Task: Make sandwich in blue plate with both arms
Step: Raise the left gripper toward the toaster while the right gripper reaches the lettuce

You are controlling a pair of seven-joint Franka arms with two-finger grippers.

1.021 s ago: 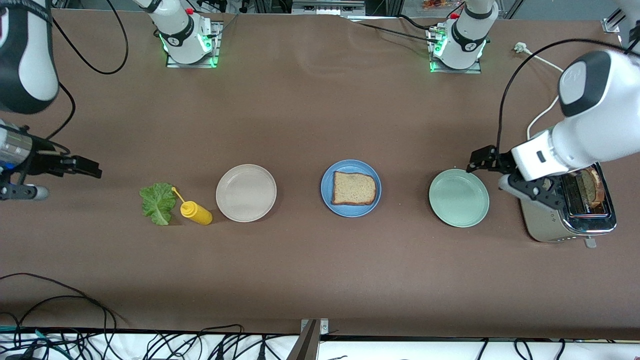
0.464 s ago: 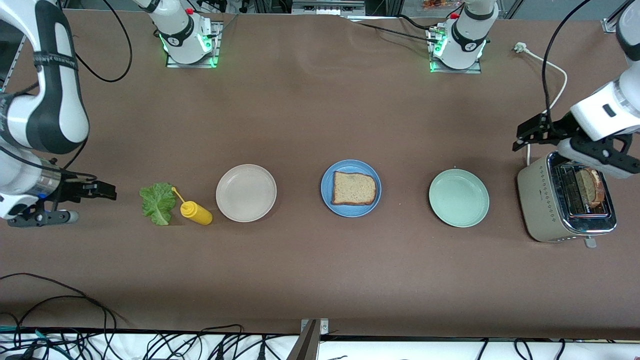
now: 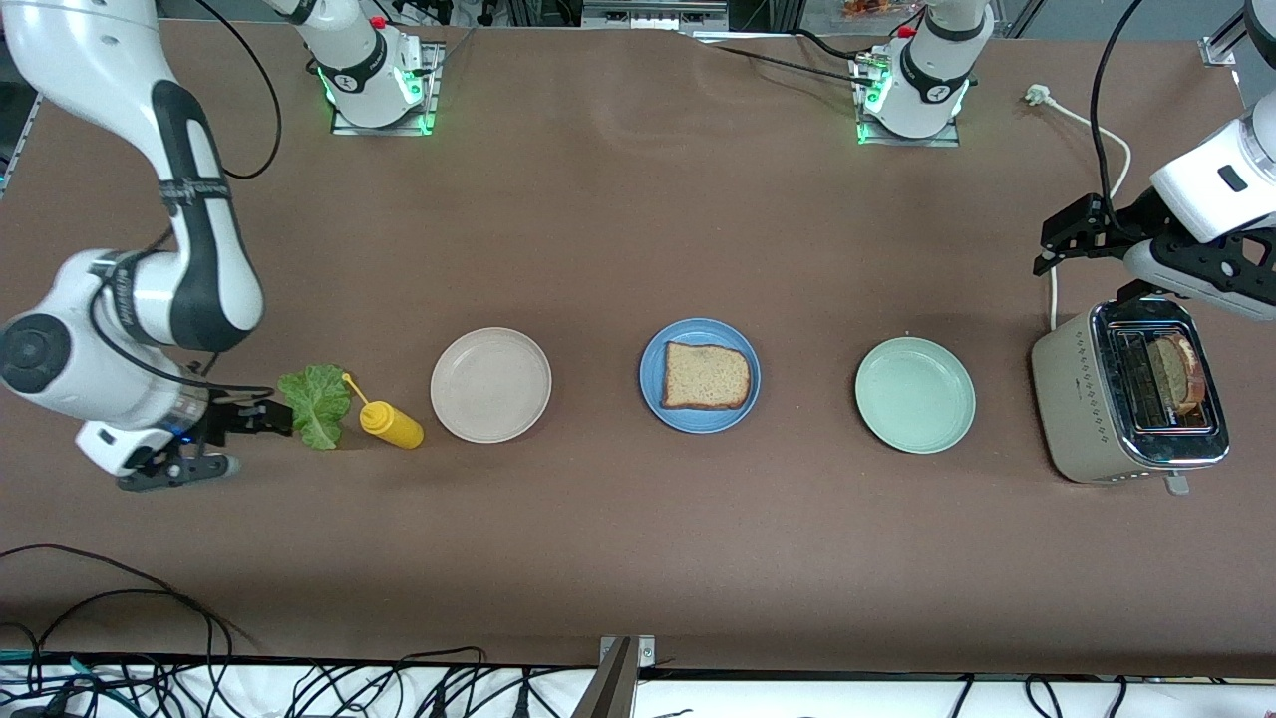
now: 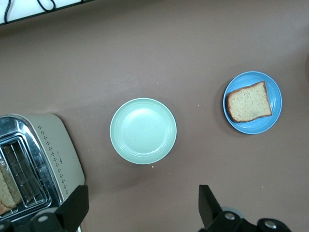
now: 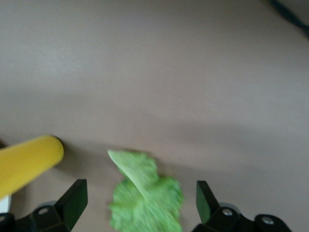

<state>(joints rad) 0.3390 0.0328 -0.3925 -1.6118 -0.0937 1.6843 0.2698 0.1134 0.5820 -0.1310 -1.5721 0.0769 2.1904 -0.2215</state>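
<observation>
No text, label, brand or number can be read in these pictures. The toaster [image 3: 1129,399] has only a pattern of small dots on its side, not letters. The small dark mark on the white arm [image 3: 1211,179] at the upper right of the front view is too small to read.

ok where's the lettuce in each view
Front view: lettuce on the table toward the right arm's end, beside the yellow bottle, with the right gripper next to it.
Left wrist view: not in it.
Right wrist view: lettuce low in the picture, between the open jaws.
Shared landmark: the yellow bottle, beside the lettuce in the front and right wrist views.
</observation>
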